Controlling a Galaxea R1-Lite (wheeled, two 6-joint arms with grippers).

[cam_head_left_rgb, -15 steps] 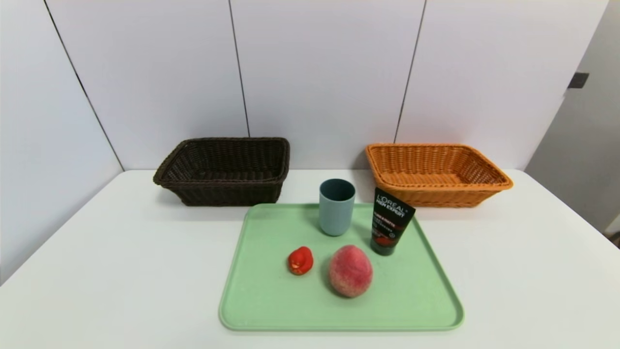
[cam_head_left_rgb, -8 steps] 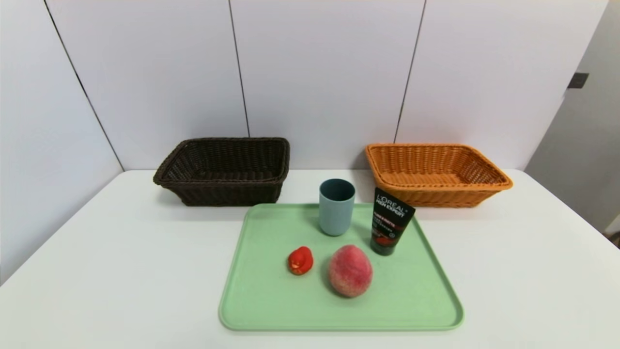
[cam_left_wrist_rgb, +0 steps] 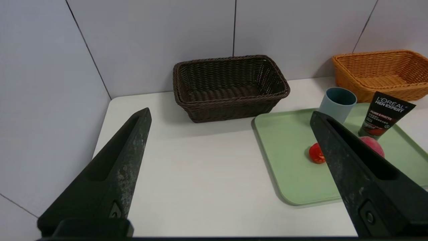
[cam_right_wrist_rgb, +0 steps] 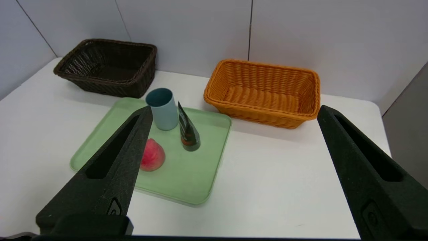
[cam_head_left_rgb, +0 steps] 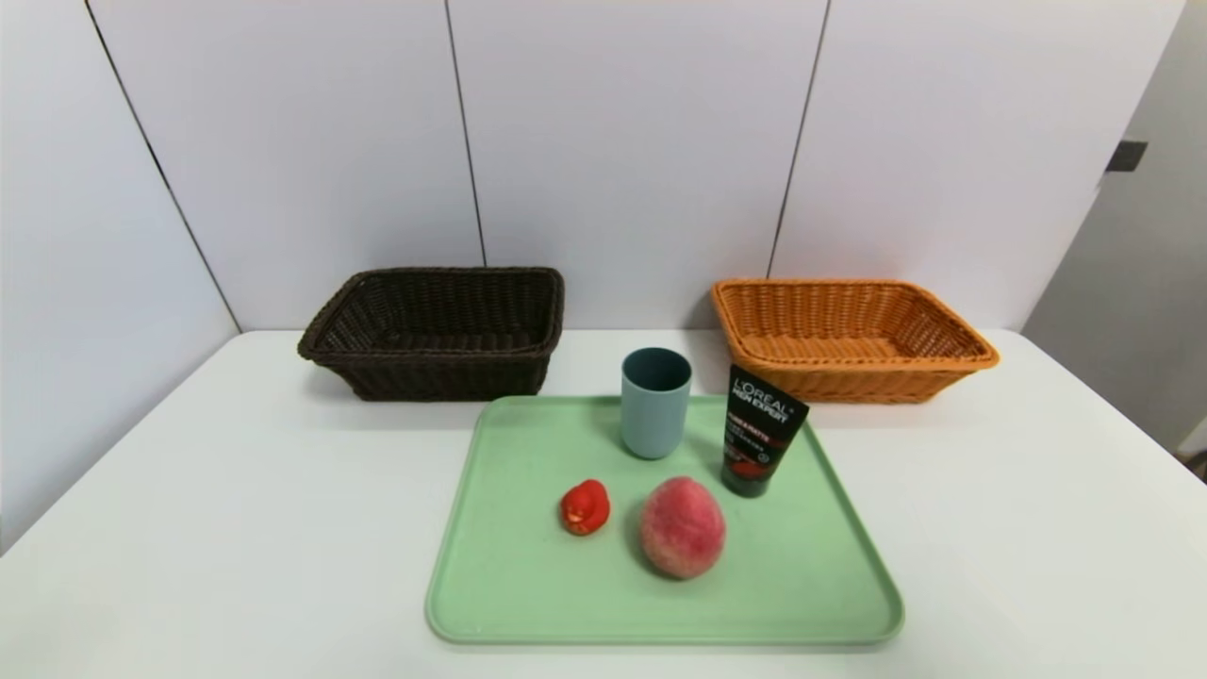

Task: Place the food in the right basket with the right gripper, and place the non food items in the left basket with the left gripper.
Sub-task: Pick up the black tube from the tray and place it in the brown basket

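Ahead, peach (cam_right_wrist_rgb: 152, 159) on tray (cam_right_wrist_rgb: 197, 174), behind spread right pincer (cam_right_wrist_rgb: 234, 112)

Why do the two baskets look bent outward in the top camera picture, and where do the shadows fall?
Head view: the wide lens bows the dark basket and orange basket outward; soft shadows sit close under the cup and peach. Left wrist view: the open left gripper looms large, hiding part of the peach.
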